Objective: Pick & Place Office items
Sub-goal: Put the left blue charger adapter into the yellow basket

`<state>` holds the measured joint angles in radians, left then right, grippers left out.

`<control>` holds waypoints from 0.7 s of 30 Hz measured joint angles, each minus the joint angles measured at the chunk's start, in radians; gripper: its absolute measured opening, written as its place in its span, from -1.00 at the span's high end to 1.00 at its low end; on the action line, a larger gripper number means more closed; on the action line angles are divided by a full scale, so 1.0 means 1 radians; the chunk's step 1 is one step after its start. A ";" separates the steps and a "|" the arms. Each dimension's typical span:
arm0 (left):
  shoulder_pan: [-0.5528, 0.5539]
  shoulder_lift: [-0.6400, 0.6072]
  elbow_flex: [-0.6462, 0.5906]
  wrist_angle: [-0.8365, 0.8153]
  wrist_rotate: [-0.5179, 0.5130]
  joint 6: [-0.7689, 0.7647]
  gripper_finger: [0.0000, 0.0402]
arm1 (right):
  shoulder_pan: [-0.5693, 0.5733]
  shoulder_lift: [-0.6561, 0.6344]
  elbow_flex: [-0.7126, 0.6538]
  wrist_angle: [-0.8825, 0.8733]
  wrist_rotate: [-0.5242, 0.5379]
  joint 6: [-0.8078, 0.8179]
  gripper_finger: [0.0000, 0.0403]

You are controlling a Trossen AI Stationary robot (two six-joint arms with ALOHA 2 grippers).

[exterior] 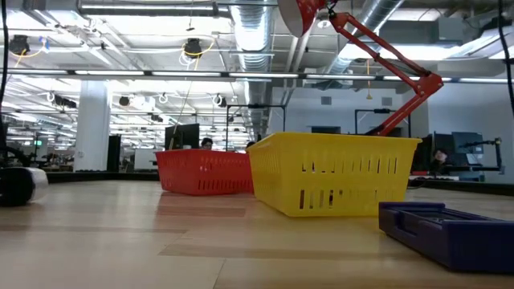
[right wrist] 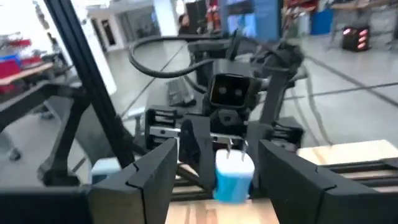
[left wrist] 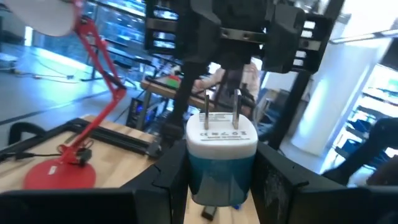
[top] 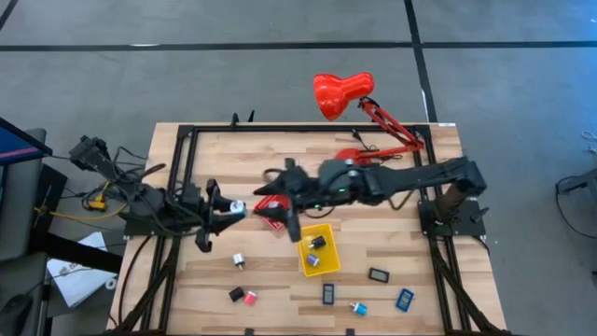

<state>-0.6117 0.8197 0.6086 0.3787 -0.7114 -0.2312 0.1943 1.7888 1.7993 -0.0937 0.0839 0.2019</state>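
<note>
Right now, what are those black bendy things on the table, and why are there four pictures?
They are two robot arms with fingers. One picture looks down from above, one peeks level across the wooden table, and two come from cameras on the arms' wrists. The left gripper holds a little white-and-blue wall plug with two metal prongs. The right gripper faces it, fingers open and empty. A yellow plastic basket and a red plastic basket sit mid-table, small office pieces lie near the front edge, and a red desk lamp stands at the back.

Red lamp (top: 341,94) behind plastic baskets (top: 315,249)
</note>
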 joint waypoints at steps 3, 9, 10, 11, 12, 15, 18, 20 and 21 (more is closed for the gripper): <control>0.000 0.027 0.000 0.026 0.026 0.040 0.38 | -0.002 0.074 0.107 -0.085 -0.044 -0.024 -0.07; 0.000 0.034 0.000 0.102 0.038 0.131 0.38 | -0.002 0.173 0.256 -0.136 -0.102 -0.027 -0.07; 0.000 0.033 0.000 0.106 0.038 0.144 0.38 | -0.004 0.186 0.271 -0.135 -0.106 -0.027 -0.07; -0.001 0.032 0.000 0.108 0.038 0.152 0.38 | -0.008 0.196 0.282 -0.135 -0.108 -0.027 -0.07; -0.003 0.031 0.000 0.109 0.041 0.160 0.38 | -0.010 0.199 0.289 -0.138 -0.114 -0.027 -0.07; -0.008 0.032 0.000 0.111 0.055 0.176 0.38 | -0.019 0.211 0.300 -0.137 -0.118 -0.026 -0.07; -0.007 0.032 0.000 0.114 0.055 0.183 0.38 | -0.025 0.211 0.300 -0.144 -0.118 -0.026 -0.07; -0.009 0.032 0.000 0.116 0.053 0.202 0.38 | -0.030 0.211 0.300 -0.146 -0.121 -0.026 -0.07; -0.012 0.032 0.000 0.119 0.051 0.208 0.38 | -0.033 0.211 0.300 -0.145 -0.122 -0.026 -0.07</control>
<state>-0.6234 0.8516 0.6086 0.4972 -0.6602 -0.0232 0.1617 2.0003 2.0995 -0.2390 -0.0380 0.1757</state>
